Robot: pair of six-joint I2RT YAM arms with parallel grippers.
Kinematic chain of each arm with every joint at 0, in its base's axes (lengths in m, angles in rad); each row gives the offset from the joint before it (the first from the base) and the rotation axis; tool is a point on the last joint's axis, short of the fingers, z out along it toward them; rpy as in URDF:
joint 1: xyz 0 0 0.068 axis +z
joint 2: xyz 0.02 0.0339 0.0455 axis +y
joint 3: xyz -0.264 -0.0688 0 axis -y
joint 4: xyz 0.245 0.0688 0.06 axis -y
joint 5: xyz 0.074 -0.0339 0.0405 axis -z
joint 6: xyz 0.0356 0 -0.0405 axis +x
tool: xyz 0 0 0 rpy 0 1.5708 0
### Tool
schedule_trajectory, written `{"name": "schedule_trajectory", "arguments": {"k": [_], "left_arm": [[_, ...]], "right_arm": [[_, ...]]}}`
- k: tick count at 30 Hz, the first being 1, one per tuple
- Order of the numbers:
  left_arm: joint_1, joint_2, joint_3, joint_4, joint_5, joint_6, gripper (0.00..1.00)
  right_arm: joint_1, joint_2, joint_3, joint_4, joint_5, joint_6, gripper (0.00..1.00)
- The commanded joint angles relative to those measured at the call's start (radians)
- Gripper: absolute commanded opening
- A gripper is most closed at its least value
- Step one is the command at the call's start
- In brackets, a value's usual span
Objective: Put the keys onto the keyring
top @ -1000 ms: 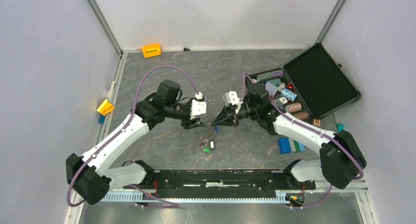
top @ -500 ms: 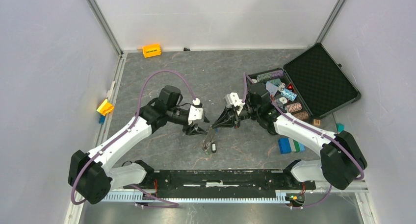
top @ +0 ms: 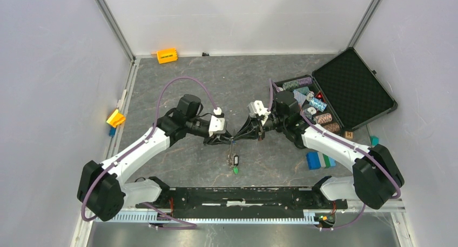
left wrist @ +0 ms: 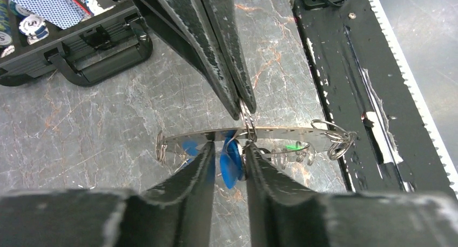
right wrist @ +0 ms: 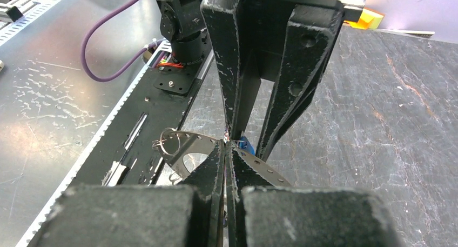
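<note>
The keyring (left wrist: 281,133), a thin silvery band with holes and small wire loops, hangs edge-on above the table, also seen in the top view (top: 234,152). My right gripper (right wrist: 227,144) is shut on its upper rim at a small wire loop; its fingers (left wrist: 221,68) come down from the top of the left wrist view. My left gripper (left wrist: 227,149) faces it, tips at the ring. A key with a blue tag (left wrist: 229,166) sits between the left jaws, against one finger with a gap to the other. A green-tagged key (left wrist: 293,147) hangs on the ring.
An open black case (top: 354,85) with striped chips and cards stands at the right. Blue and green blocks (top: 320,160) lie near the right arm. An orange block (top: 167,55) and a yellow one (top: 115,118) sit by the back and left walls. The black base rail (top: 243,195) runs along the near edge.
My left gripper has shifted slightly beside the right gripper's tips at the ring, and its jaws have narrowed around the blue-tagged key. The right arm has barely moved.
</note>
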Motion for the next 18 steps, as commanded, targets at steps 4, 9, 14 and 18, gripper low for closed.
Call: {"name": "schedule_trajectory", "arguments": {"k": [4,9,14,18], "left_arm": [[-0.006,-0.004,-0.003,0.022,-0.022,-0.03,0.11],[-0.006,-0.036,0.041,-0.013,-0.138,-0.074,0.02],[-0.007,-0.03,0.14,-0.169,-0.12,-0.034,0.02],[-0.007,-0.034,0.164,-0.2,-0.134,-0.029,0.02]], "right_arm": [[-0.007,-0.026,0.016,0.048,-0.008,-0.012,0.0],[-0.006,-0.022,0.013,-0.015,0.016,-0.078,0.0],[-0.006,-0.005,0.015,-0.04,0.071,-0.096,0.0],[-0.004,-0.004,0.025,-0.046,0.093,-0.095,0.0]]}}
